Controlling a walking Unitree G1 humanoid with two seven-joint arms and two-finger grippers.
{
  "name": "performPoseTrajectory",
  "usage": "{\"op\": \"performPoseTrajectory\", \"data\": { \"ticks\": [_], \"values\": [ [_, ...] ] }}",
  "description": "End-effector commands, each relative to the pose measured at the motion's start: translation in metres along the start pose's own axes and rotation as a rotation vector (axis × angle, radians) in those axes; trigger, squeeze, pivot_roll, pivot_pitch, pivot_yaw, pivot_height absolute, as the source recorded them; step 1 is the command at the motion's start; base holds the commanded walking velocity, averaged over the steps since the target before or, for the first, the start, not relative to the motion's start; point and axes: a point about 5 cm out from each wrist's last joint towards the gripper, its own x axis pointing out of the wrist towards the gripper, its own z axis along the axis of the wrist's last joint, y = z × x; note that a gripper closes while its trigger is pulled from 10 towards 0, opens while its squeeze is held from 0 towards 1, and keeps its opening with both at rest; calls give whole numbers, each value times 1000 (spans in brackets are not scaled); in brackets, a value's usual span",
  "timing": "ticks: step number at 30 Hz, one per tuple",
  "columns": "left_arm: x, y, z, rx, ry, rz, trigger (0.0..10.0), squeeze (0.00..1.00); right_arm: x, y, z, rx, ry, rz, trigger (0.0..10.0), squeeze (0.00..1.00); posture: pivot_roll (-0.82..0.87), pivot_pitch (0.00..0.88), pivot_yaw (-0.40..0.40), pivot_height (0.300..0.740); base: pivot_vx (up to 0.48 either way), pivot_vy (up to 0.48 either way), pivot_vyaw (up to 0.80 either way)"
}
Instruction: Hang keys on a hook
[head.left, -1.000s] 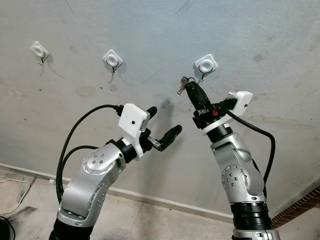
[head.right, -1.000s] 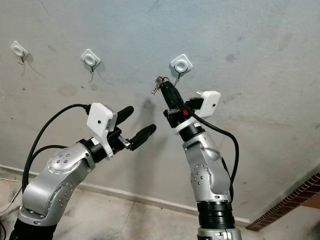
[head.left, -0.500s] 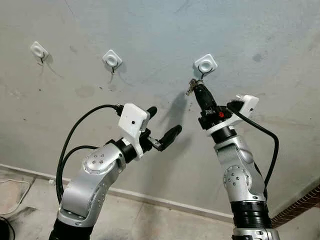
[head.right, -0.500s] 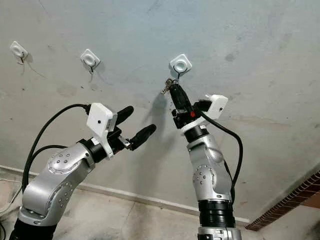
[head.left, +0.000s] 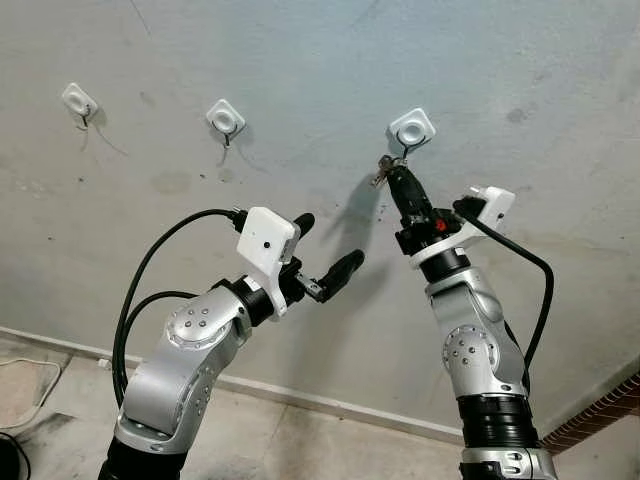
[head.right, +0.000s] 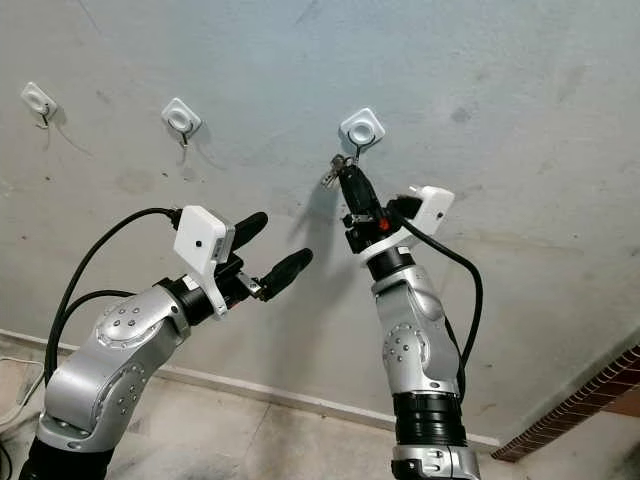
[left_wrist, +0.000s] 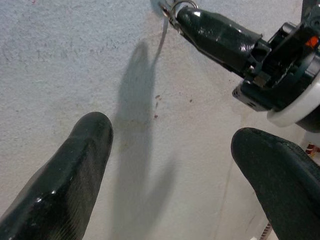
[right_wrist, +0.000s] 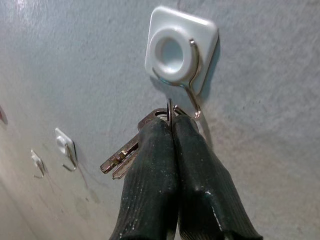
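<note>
Grey plaster wall (head.left: 520, 60) ahead, and I see my right tool (right_wrist: 172, 131) pinched tight on the keys (right_wrist: 125, 156), ring just under the white hook (right_wrist: 181, 52), while my left tool (head.left: 325, 252) hangs spread wide, holding nothing, below it.

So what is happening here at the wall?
The right claw is shut on the keys and holds their ring right under the wire hook of the white holder on the wall. The ring is not clearly on the hook yet. The left claw hovers open lower down, holding nothing.
</note>
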Motion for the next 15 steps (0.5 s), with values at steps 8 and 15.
{"op": "performPoseTrajectory", "data": {
  "ticks": [8,15],
  "values": [
    [0,0,2,10,-3,1,10000,0,3,-3,2,42,-28,-34,10000,0,198,0,60,740,0,0,0],
    [1,-1,2,11,-4,-4,10000,0,2,-9,-2,83,-23,-78,10000,0,199,0,60,740,0,0,0]
  ]
}}
